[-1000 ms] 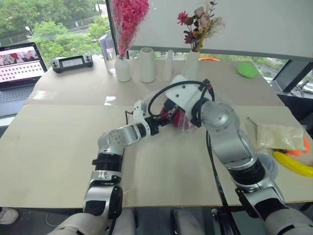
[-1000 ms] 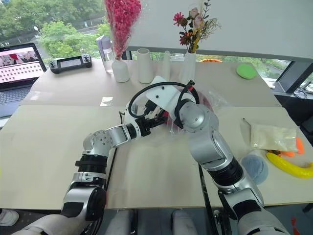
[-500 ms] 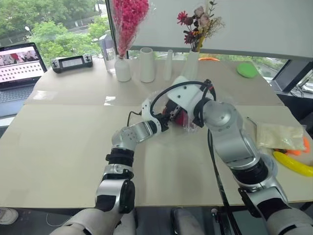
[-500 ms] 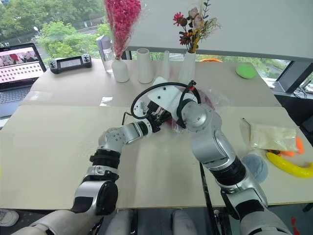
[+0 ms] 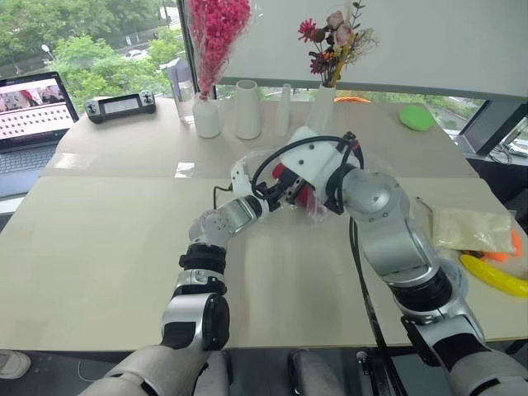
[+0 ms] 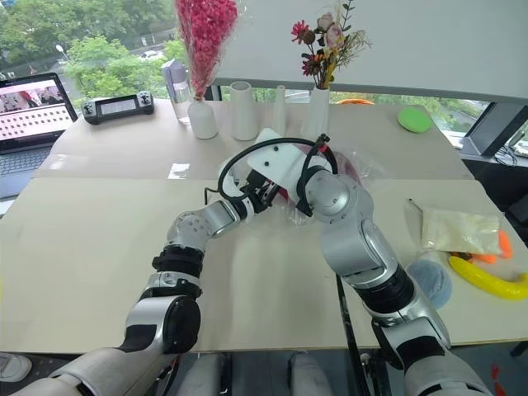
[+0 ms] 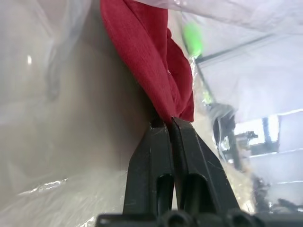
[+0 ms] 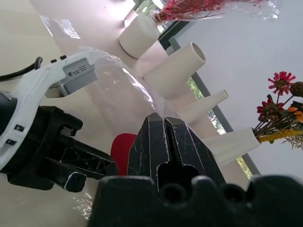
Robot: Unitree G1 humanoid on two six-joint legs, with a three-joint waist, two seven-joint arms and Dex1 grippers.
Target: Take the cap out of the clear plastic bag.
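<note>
Left tool [image 7: 169,122] pinches cap [image 7: 151,56] inside bag [image 7: 42,71]

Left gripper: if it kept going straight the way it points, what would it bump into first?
The left gripper is already shut on the cap; going on, it would probably push that fabric against the clear plastic bag.

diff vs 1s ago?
The left end effector reached deeper into the clear plastic bag and closed on the cap. The right end effector stayed shut on the bag's edge, holding it up. The table items are unchanged.
</note>
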